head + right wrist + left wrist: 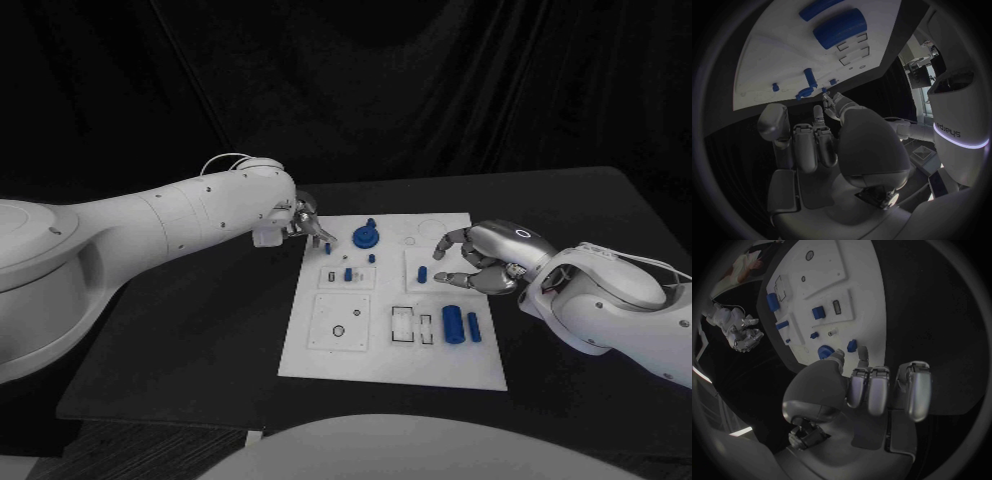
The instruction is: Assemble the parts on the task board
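- The white flat task board lies in the middle of the black desk.
- A round blue gear-like part with a peg stands near the board's 11 o'clock corner, and small blue pegs stand close below it.
- A thick blue cylinder and a thinner blue rod lie side by side at the board's 4 o'clock region.
- The left hand hovers at the board's 10 o'clock corner; its fingers are curled loosely, and I cannot tell if they grasp something.
- The right hand is at the board's 3 o'clock edge, fingers bent in the air to the right of a small upright blue peg, clear of it.
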Robot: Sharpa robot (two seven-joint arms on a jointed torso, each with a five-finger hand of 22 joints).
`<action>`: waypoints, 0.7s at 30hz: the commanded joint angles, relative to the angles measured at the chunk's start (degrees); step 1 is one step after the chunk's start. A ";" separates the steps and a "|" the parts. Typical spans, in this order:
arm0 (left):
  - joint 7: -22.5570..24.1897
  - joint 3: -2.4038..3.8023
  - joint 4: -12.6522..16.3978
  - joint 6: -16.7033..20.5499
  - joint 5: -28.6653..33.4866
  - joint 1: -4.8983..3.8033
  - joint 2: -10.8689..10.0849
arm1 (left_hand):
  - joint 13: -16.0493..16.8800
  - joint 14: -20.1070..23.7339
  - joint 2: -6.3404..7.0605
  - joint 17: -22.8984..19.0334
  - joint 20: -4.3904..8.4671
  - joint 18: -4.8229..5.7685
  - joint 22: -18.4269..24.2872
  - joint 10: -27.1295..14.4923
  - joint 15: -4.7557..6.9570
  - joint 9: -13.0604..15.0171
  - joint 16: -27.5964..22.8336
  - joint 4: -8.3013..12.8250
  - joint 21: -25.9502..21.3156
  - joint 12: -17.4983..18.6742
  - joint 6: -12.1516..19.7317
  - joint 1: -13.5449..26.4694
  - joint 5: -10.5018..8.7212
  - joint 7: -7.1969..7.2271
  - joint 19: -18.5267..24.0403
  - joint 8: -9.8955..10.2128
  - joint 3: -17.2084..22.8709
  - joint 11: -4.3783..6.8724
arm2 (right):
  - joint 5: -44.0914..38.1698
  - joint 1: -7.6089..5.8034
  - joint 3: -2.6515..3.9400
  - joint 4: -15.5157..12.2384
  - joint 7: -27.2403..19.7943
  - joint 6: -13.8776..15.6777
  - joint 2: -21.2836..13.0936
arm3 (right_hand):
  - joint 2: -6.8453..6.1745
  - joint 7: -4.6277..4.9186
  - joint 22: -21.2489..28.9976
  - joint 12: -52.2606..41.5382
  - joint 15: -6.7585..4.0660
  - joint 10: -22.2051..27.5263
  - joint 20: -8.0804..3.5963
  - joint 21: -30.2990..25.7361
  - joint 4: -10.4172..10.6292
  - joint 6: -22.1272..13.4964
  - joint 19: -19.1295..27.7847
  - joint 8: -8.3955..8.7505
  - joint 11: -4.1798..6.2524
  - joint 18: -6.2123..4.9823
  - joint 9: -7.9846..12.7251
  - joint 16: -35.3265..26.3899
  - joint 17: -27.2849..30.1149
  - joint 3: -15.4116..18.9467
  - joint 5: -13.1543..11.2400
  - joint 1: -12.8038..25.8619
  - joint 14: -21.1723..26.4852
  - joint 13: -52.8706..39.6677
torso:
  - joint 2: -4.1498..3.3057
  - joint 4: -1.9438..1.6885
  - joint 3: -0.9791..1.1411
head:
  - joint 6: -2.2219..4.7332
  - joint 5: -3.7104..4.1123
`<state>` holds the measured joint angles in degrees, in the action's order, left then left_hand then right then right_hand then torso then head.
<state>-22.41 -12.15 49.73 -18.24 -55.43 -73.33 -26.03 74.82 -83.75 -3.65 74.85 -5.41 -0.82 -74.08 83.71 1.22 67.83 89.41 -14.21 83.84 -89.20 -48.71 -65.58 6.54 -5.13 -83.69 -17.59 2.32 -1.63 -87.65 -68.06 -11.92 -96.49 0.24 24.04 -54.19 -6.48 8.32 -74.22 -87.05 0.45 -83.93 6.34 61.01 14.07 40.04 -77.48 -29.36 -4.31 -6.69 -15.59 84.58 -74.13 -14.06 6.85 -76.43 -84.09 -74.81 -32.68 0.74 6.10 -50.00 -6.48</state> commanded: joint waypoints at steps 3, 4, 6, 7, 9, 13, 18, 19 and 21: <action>0.89 0.05 -0.18 -1.07 -0.08 0.13 0.36 | 15.18 -6.25 -0.46 15.15 0.34 -0.85 -13.72 6.29 0.06 -0.05 0.59 0.23 -0.01 -0.80 0.26 0.08 0.83 -0.08 -2.17 0.24 -0.01 0.13 | -0.15 0.12 0.03 0.12 1.14 -0.67 0.16 | 0.46 0.17 -7.70 -0.94 -0.16 -1.86 0.04 -0.66 0.27 0.18 0.12 -1.10 0.13 0.62 0.54 0.63 -11.67 0.78 0.47 0.25 -3.31 -12.06 | -0.03 0.03 0.04 | 0.00 -0.08; 0.79 0.05 -0.24 -1.14 -0.08 0.15 0.41 | 15.18 -6.25 -0.46 15.15 0.34 -0.85 -13.72 6.29 0.06 -0.05 0.59 0.23 -0.01 -0.80 0.26 0.08 0.83 -0.08 -2.17 0.24 -0.01 0.13 | -0.15 0.12 0.03 0.13 1.16 -0.70 0.18 | 0.53 0.17 -7.68 -0.91 -0.16 -1.80 0.04 -0.75 0.25 0.20 0.16 -1.11 0.13 0.61 0.55 0.61 -11.65 0.76 0.53 0.13 -3.30 -12.02 | 0.00 0.02 0.05 | 0.00 -0.08; 0.54 0.05 -0.47 -1.30 -0.08 0.23 0.58 | 15.18 -6.25 -0.53 15.15 0.33 -0.85 -13.72 6.29 0.05 -0.07 0.59 0.25 -0.01 -0.80 0.23 0.03 0.90 -0.06 -2.17 0.25 0.03 0.13 | -0.15 0.13 0.03 0.18 1.19 -0.79 0.25 | 0.53 0.17 -7.68 -0.91 -0.16 -1.80 0.04 -0.75 0.25 0.20 0.16 -1.11 0.13 0.61 0.55 0.61 -11.65 0.76 0.53 0.13 -3.30 -12.02 | 0.01 0.01 0.05 | 0.00 -0.09; 0.43 0.05 -0.60 -1.36 -0.08 0.28 0.68 | 15.18 -6.25 -0.53 15.15 0.33 -0.85 -13.72 6.29 0.05 -0.07 0.59 0.25 -0.01 -0.80 0.23 0.03 0.90 -0.06 -2.17 0.25 0.03 0.13 | -0.15 0.13 0.03 0.21 1.20 -0.84 0.28 | 0.53 0.17 -7.68 -0.91 -0.16 -1.80 0.04 -0.75 0.25 0.20 0.16 -1.11 0.13 0.61 0.55 0.61 -11.65 0.76 0.53 0.13 -3.30 -12.02 | -0.01 -0.01 0.05 | 0.00 -0.09; 0.26 0.05 -0.84 -1.49 -0.08 0.38 0.87 | 15.18 -6.25 -0.63 15.15 0.32 -0.87 -13.69 6.29 0.05 -0.09 0.59 0.32 -0.10 -0.80 0.17 -0.09 1.03 -0.02 -2.11 0.27 0.11 0.15 | -0.15 0.13 0.03 0.26 1.22 -0.92 0.35 | 0.57 0.17 -7.67 -0.89 -0.16 -1.77 0.04 -0.79 0.22 0.21 0.18 -1.12 0.12 0.60 0.57 0.58 -11.63 0.77 0.62 0.03 -3.28 -12.00 | -0.01 -0.02 0.03 | 0.00 -0.02; 0.04 0.05 -1.11 -1.70 -0.08 0.57 1.18 | 15.18 -6.25 -0.72 15.15 0.33 -0.87 -13.69 6.29 0.09 -0.15 0.59 0.65 -0.11 -0.80 -0.03 -0.54 1.53 0.09 -2.10 0.29 0.30 0.22 | -0.15 0.13 0.03 0.34 1.28 -1.08 0.42 | 0.61 0.18 -7.66 -0.87 -0.15 -1.72 0.05 -0.84 0.21 0.22 0.20 -1.14 0.12 0.60 0.59 0.55 -11.61 0.78 0.74 -0.07 -3.26 -11.97 | -0.01 -0.03 0.04 | 0.00 0.05; -0.09 0.05 -1.23 -1.86 -0.08 0.67 1.45 | 15.18 -6.25 -0.77 15.15 0.36 -0.87 -13.70 6.29 0.14 -0.17 0.59 0.99 -0.09 -0.80 -0.23 -0.98 2.25 0.19 -2.11 0.28 0.49 0.30 | -0.15 0.14 0.03 0.44 1.33 -1.20 0.48 | 0.64 0.19 -7.65 -0.86 -0.15 -1.69 0.05 -0.89 0.20 0.24 0.23 -1.15 0.12 0.59 0.60 0.52 -11.57 0.78 0.83 -0.13 -3.24 -11.95 | -0.01 -0.03 0.03 | 0.00 0.12; -0.14 0.05 -1.26 -1.90 -0.08 0.69 1.51 | 15.18 -6.25 -0.78 15.15 0.38 -0.89 -13.67 6.29 0.18 -0.17 0.59 1.21 -0.16 -0.80 -0.31 -1.24 2.66 0.25 -2.06 0.28 0.62 0.35 | -0.15 0.14 0.03 0.47 1.34 -1.23 0.51 | 0.64 0.19 -7.65 -0.86 -0.15 -1.69 0.05 -0.89 0.20 0.24 0.23 -1.15 0.12 0.59 0.60 0.52 -11.57 0.78 0.83 -0.13 -3.24 -11.95 | -0.02 -0.05 0.02 | 0.00 0.12; -0.27 0.05 -1.30 -1.87 -0.08 0.72 1.59 | 15.18 -6.25 -0.80 15.15 0.43 -0.90 -13.66 6.29 0.24 -0.18 0.59 1.50 -0.21 -0.80 -0.37 -1.59 3.30 0.31 -2.03 0.30 0.79 0.42 | -0.15 0.15 0.03 0.52 1.35 -1.31 0.57 | 0.67 0.19 -7.63 -0.85 -0.14 -1.66 0.05 -0.95 0.18 0.24 0.26 -1.16 0.10 0.58 0.62 0.51 -11.57 0.80 0.97 -0.23 -3.23 -11.93 | -0.04 -0.05 0.03 | 0.00 0.13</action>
<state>-22.68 -12.15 48.48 -19.34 -55.49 -72.71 -24.59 74.82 -83.75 -4.55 74.85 -5.41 -0.82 -74.08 83.71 1.23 67.77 89.42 -14.19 83.84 -89.20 -48.74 -66.49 8.91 -5.12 -83.69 -17.59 2.32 -1.62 -87.65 -68.05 -11.92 -95.98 0.55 23.20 -53.68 -6.47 8.31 -74.22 -87.05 0.46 -83.93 6.34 61.00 14.07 40.03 -77.48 -29.37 -4.31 -6.69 -15.56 84.58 -74.13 -14.06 6.88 -76.44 -84.09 -74.81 -32.69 0.70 6.14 -50.00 -6.36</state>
